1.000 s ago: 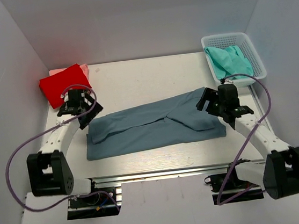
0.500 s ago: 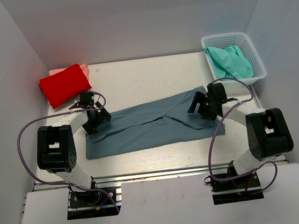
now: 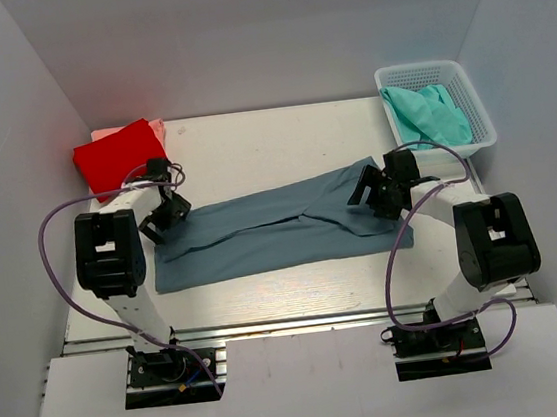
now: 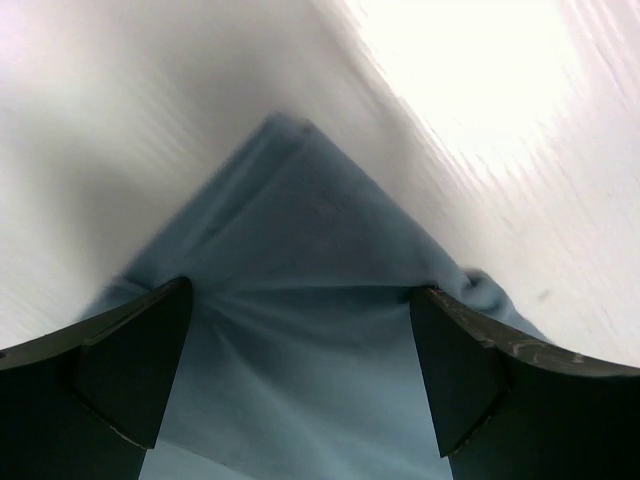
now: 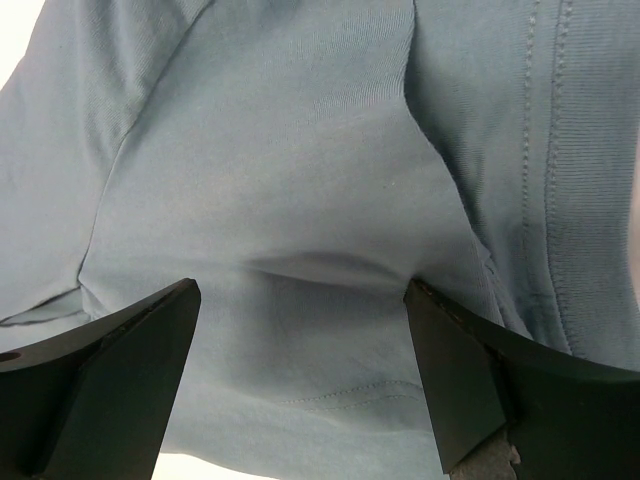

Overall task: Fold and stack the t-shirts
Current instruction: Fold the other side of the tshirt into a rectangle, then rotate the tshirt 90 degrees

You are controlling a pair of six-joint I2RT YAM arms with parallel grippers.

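- the blue-grey t-shirt [image 3: 281,233] lies spread lengthwise across the middle of the table [image 3: 272,149], already doubled into a long band. a folded red t-shirt [image 3: 117,158] sits on a pink one [image 3: 157,128] at the far left corner, and a teal one [image 3: 429,116] is in the white mesh basket [image 3: 429,73] at far right.
- the left gripper [image 3: 162,218] is down on the shirt's left end, jaws spread wide and holding nothing. its wrist view shows a pointed cloth corner between the fingers.
- the right gripper [image 3: 373,194] is equally wide and empty, pressed on the right end beside a stitched ribbed band, with a small ridge of cloth raised between the fingers.
- risk: the left fingers sit close to the corner's tip, so a close here may catch only a sliver that slips out on lifting.
- risk: on the right, several layers overlap. pinching only the top one would peel the fold open, and uneven lifting would skew the band.
- against a second ago, both arms have folded in, elbows lowered, bringing the grippers from above the cloth down onto it. the jaws were open then too, and the shirt's ends look slightly nudged.
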